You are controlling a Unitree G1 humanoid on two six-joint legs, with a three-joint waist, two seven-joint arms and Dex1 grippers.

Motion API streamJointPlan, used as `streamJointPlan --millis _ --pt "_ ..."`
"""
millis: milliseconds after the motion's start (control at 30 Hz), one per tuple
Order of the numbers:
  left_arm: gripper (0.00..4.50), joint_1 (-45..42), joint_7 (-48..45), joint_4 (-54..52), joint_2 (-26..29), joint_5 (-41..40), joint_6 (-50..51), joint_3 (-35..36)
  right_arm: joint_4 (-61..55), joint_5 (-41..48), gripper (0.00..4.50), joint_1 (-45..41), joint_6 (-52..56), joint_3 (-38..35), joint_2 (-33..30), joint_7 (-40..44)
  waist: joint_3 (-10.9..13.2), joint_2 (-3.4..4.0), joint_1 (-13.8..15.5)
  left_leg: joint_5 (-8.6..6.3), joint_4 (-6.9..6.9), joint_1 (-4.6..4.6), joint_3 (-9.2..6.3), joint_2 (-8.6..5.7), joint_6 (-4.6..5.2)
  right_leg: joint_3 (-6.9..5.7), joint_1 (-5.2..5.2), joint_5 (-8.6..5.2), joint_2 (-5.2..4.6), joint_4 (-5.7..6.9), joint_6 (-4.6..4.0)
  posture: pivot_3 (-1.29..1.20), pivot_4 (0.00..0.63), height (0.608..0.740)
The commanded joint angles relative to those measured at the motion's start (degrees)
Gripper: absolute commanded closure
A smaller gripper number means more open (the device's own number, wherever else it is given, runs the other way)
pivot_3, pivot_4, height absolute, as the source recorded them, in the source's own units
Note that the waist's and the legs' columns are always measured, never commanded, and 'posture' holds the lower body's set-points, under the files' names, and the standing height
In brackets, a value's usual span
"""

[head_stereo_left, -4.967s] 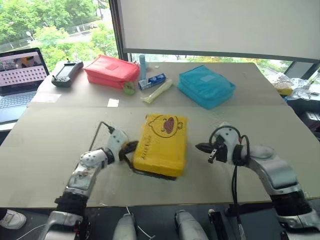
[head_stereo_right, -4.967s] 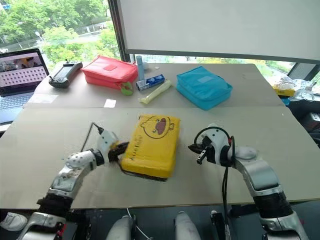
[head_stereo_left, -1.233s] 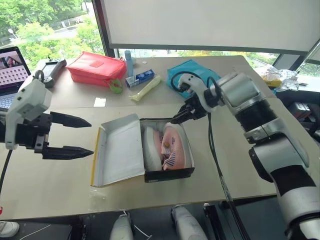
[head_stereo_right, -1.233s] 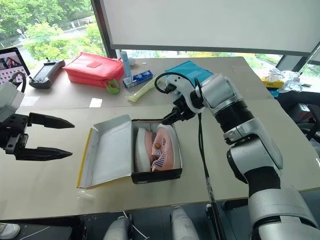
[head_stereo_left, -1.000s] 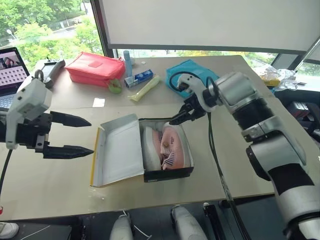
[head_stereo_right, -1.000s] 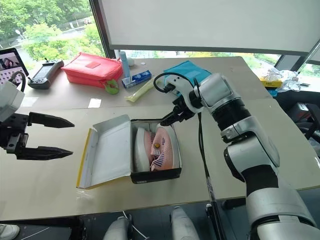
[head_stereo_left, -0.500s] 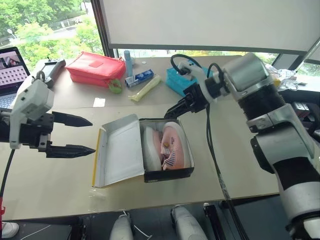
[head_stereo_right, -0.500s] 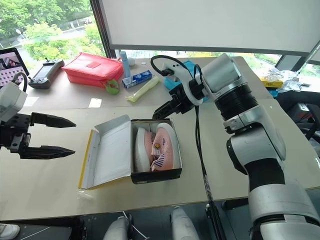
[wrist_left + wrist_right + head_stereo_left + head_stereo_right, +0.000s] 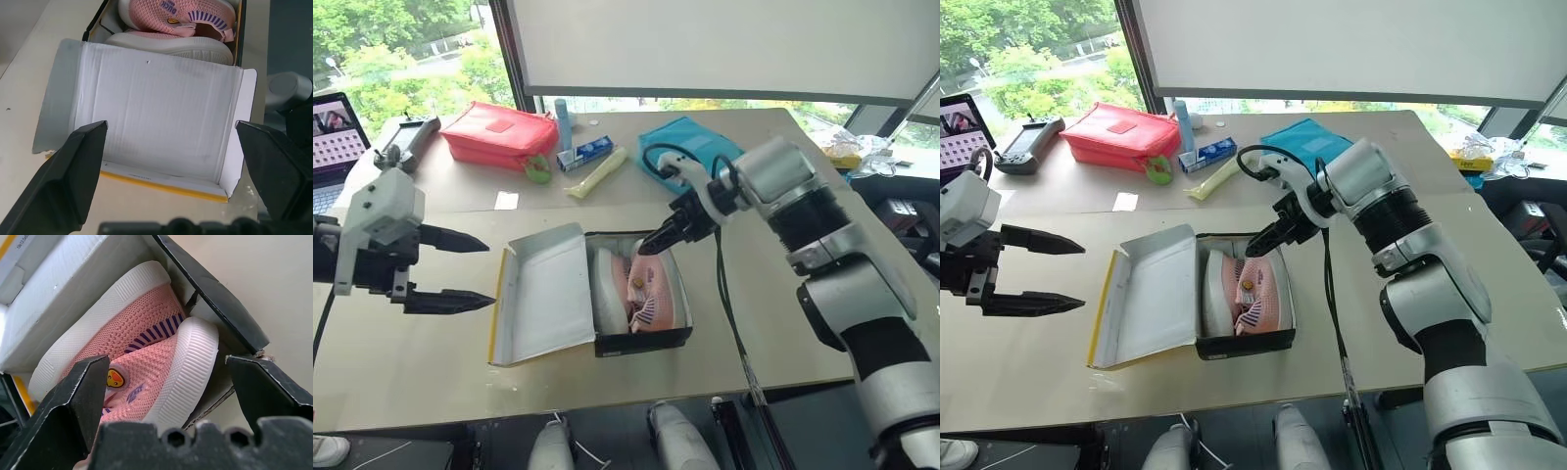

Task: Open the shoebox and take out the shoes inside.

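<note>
Right wrist view: shoes [image 9: 146,362] are seen in the open shoebox [image 9: 641,341], just below the spread right tool [image 9: 646,247]; left tool [image 9: 475,267] is spread too, beside the lid.

Shoebox [image 9: 592,338] with black walls, white interior and yellow lid edge; shoes [image 9: 651,289] in pink knit with white soles and dark purple stripes; red pouch [image 9: 501,135]; blue pouch [image 9: 690,142]; black-fingered grippers.

The beige tabletop [image 9: 431,362] carries the open black-walled cardboard shoebox [image 9: 592,299] under the right gripper [image 9: 651,245]; red fabric pouch [image 9: 499,134] lies beyond.
</note>
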Motion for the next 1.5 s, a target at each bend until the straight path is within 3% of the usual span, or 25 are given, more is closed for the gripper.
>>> streamJointPlan --millis 33,367,400,533,600,800,967,1167,1333,1500 --pt "0.00 -1.0 -0.3 0.3 1.0 0.7 -1.1 0.3 0.5 -1.3 0.01 -0.2 -2.9 0.3 0.4 0.3 0.0 0.00 -0.1 0.00 0.00 0.00 0.00 0.00 0.00 0.00 0.00 0.00 0.00 0.00 0.00 0.00 0.150 0.725" --pt "0.00 -2.0 -0.3 0.2 0.8 0.7 -1.0 -0.5 -7.4 -0.7 0.01 3.4 -1.0 4.2 -2.0 5.0 0.0 0.00 0.3 0.00 0.01 0.00 -0.02 0.00 0.00 -0.03 0.04 -0.01 0.00 0.00 0.01 0.00 0.150 0.725" --pt "0.00 -2.1 -0.2 0.2 0.7 0.8 -1.0 -0.7 -8.0 -0.5 0.51 3.5 -0.5 4.2 -2.2 5.2 0.0 0.00 0.3 0.00 0.01 0.00 -0.02 0.00 0.00 -0.04 0.04 -0.02 0.00 0.00 0.02 0.00 0.150 0.725" --pt "0.00 -2.3 0.1 0.1 0.3 0.9 -1.1 -1.0 -10.1 -0.1 1.72 3.9 0.3 4.2 -2.5 5.1 0.0 0.00 0.3 0.00 0.01 0.00 -0.03 0.00 0.00 -0.04 0.04 -0.02 0.00 0.00 0.02 0.00 0.150 0.725" --pt "0.00 -2.3 0.2 0.1 0.2 0.9 -1.0 -1.0 -10.5 0.1 2.54 3.8 0.7 3.8 -2.4 4.8 0.0 0.00 0.2 0.00 0.01 0.00 -0.03 0.00 0.00 -0.04 0.02 -0.02 0.00 0.00 0.02 0.00 0.150 0.725" --pt "0.00 -2.1 0.2 0.1 0.1 1.0 -1.1 -0.8 -10.2 1.1 4.14 2.9 0.4 0.6 -1.4 2.8 0.0 0.00 0.1 0.00 0.01 0.00 -0.03 0.00 0.00 -0.04 0.01 -0.01 0.01 0.02 0.03 0.00 0.150 0.725" --pt "0.00 -2.3 0.1 0.3 0.0 1.0 -1.2 -1.0 -11.9 0.8 4.26 4.5 -13.0 -7.3 0.6 -4.2 0.0 0.00 0.0 0.00 0.02 0.00 -0.03 0.00 0.00 -0.04 0.02 0.00 0.01 0.02 0.03 0.00 0.150 0.725" --pt "0.00 -3.7 -0.1 1.0 0.2 1.3 -1.8 -2.7 -11.2 1.5 4.26 4.7 -20.8 -15.9 4.3 -13.3 0.0 0.00 0.1 0.00 0.02 0.00 -0.05 0.00 0.00 -0.05 0.03 0.18 0.01 0.03 0.33 0.00 0.150 0.725" --pt "0.00 -5.3 -0.6 2.0 0.7 1.5 -2.5 -4.3 -15.2 4.9 4.26 7.5 -24.0 -23.0 6.3 -17.0 0.0 0.00 0.2 0.01 0.00 0.00 -0.05 0.00 0.01 -0.06 0.05 0.19 0.00 -0.01 0.34 0.00 0.150 0.725" --pt "0.00 -7.2 -1.3 2.8 0.8 1.8 -3.0 -6.2 -22.4 14.1 4.26 11.1 -17.0 -30.7 5.3 -15.0 0.0 0.00 0.4 0.01 -0.03 -0.02 -0.07 0.00 0.02 -0.07 0.06 0.18 0.01 -0.01 0.33 0.00 0.150 0.725"
